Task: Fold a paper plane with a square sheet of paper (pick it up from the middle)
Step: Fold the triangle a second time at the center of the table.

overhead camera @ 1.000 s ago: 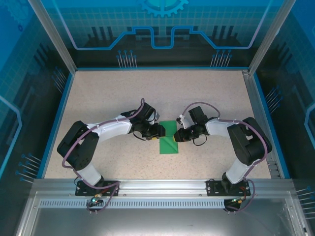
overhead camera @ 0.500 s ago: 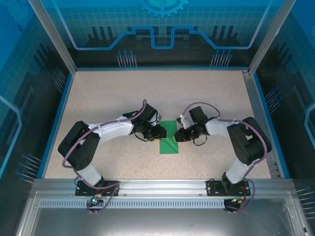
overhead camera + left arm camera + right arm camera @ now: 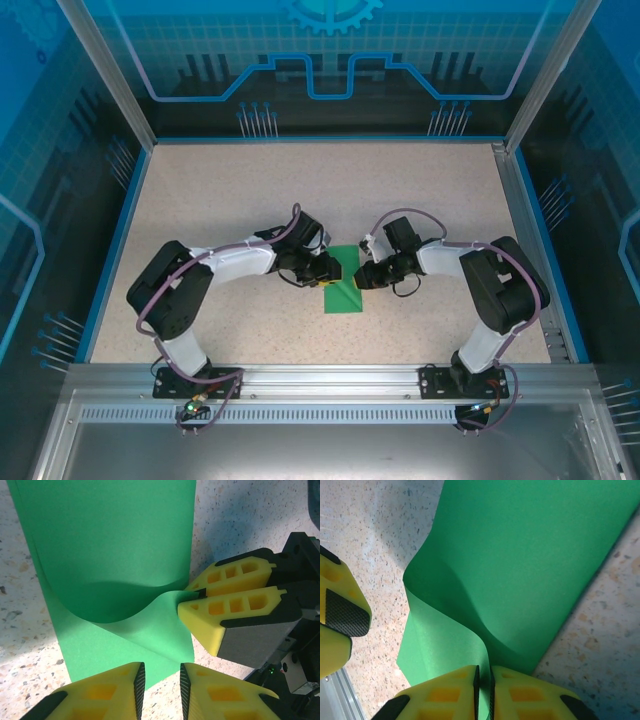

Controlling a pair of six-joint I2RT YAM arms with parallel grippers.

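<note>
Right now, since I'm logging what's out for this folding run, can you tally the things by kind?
green paper sheet: 1
grippers with yellow fingers: 2 (left gripper, right gripper)
Total: 3

1. One green sheet of paper (image 3: 343,288) was recorded.
2. Two hands were recorded: left hand (image 3: 329,270), right hand (image 3: 361,278).
3. Two arms were recorded: left arm (image 3: 232,262), right arm (image 3: 452,258).
4. One worktop (image 3: 300,180) was recorded.
</note>
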